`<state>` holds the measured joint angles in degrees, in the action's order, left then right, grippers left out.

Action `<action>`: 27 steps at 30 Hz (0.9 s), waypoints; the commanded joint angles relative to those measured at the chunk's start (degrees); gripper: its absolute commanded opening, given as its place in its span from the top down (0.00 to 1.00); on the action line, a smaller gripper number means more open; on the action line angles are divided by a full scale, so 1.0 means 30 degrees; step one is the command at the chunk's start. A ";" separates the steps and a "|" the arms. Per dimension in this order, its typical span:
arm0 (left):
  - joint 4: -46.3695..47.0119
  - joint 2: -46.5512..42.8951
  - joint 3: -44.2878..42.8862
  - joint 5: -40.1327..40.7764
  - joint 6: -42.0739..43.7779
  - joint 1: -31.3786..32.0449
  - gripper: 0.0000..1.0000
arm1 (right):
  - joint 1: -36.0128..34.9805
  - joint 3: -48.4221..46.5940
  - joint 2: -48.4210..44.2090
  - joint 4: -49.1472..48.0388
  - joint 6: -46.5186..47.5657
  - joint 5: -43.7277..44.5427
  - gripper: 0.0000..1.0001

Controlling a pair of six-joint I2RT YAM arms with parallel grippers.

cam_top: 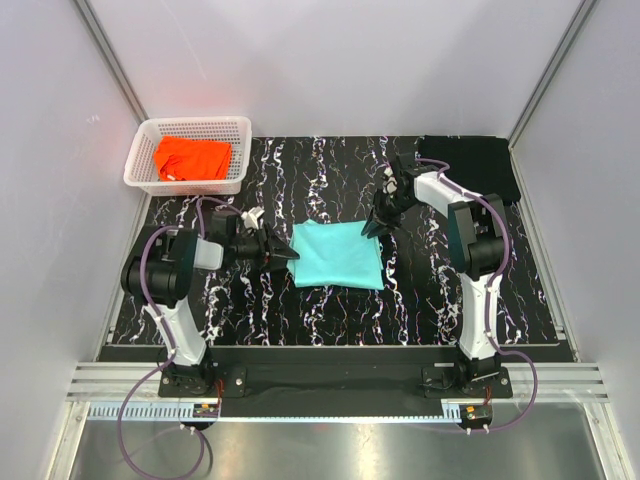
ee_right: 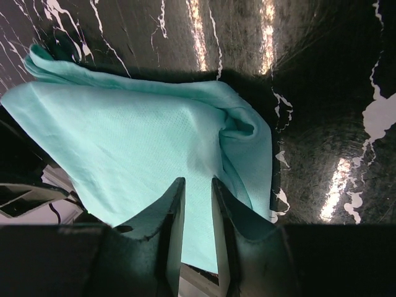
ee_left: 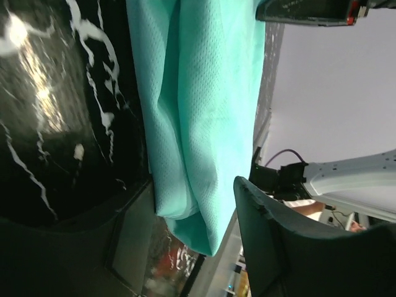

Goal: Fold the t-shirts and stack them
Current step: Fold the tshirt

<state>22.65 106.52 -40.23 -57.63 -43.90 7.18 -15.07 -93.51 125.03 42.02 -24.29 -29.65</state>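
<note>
At far left a white plastic lattice basket [cam_top: 185,187] sits at the back corner of a glossy black tabletop [cam_top: 330,310] veined with white. Inside it lies a crumpled bright orange shirt [cam_top: 192,158].

Next comes the left gripper [cam_top: 288,256], reaching sideways at table height. It meets the middle of the left edge of the mint-teal shirt [cam_top: 340,255]. In its wrist view the two dark fingers stand well apart. The folded edge of the cloth lies between them, not squeezed.

The mint-teal shirt lies flat in the middle of the table, already folded into a soft rectangle. Its longer side runs left to right, from one gripper to the other. The cloth is a fine mesh knit, with layered edges and a small pucker at one corner.

The right gripper [cam_top: 378,226] hangs over the shirt's far right corner, pointing down. Its fingers are drawn close together, leaving only a narrow slit with teal cloth showing through. Whether they pinch the cloth cannot be told.

At far right, in the back corner, a black shirt [cam_top: 470,165] lies flat, a matte dark rectangle well apart from the teal one.

Both arms are at the teal shirt, so a next fold would likely be made across its long side.
</note>
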 commanded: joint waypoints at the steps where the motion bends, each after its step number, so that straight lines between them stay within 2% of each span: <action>1: 0.1443 -0.1111 0.0167 -0.1678 -0.0748 0.0097 0.44 | -0.0133 0.0029 0.0012 -0.0500 -0.0251 -0.0254 0.70; 8: 0.2291 -0.1727 0.0342 -0.2588 -0.2093 0.0272 0.36 | -0.0133 0.0117 0.0071 -0.0676 -0.0398 -0.0341 0.72; 11: -0.0417 -0.1815 -0.0037 -0.2268 -0.1164 0.0506 0.40 | -0.0133 0.0234 0.0100 -0.0794 -0.0574 -0.0371 0.72; 17: -0.2859 -0.1639 0.0342 -0.1418 -0.0338 0.1180 0.47 | -0.0133 0.0263 0.0188 -0.0911 -0.0691 -0.0430 0.72; 20: -0.3011 -0.1581 0.0489 -0.0803 -0.0279 0.1268 0.55 | -0.0133 0.0351 0.0246 -0.1028 -0.0866 -0.0459 0.73; 21: -0.3127 -0.1436 0.0460 -0.0598 -0.0308 0.1298 0.63 | -0.0162 0.0380 0.0217 -0.1086 -0.0896 -0.0459 0.73; 24: -0.3419 -0.1230 0.0227 0.0512 -0.0455 0.1298 0.74 | -0.0162 0.0469 0.0042 -0.1058 -0.0984 -0.0313 0.73; 25: -0.3624 -0.1229 0.0081 0.0807 -0.0310 0.1298 0.86 | -0.0162 0.0527 -0.0075 -0.1057 -0.0955 -0.0080 0.73; 27: -0.5347 -0.1084 -0.0563 0.2119 0.0100 0.1298 1.00 | -0.0162 0.0615 -0.0396 -0.1087 -0.0896 0.0272 0.73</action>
<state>11.22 103.04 -39.33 -57.10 -45.50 11.05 -15.07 -92.20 125.54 39.77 -26.63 -29.56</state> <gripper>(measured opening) 0.057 0.271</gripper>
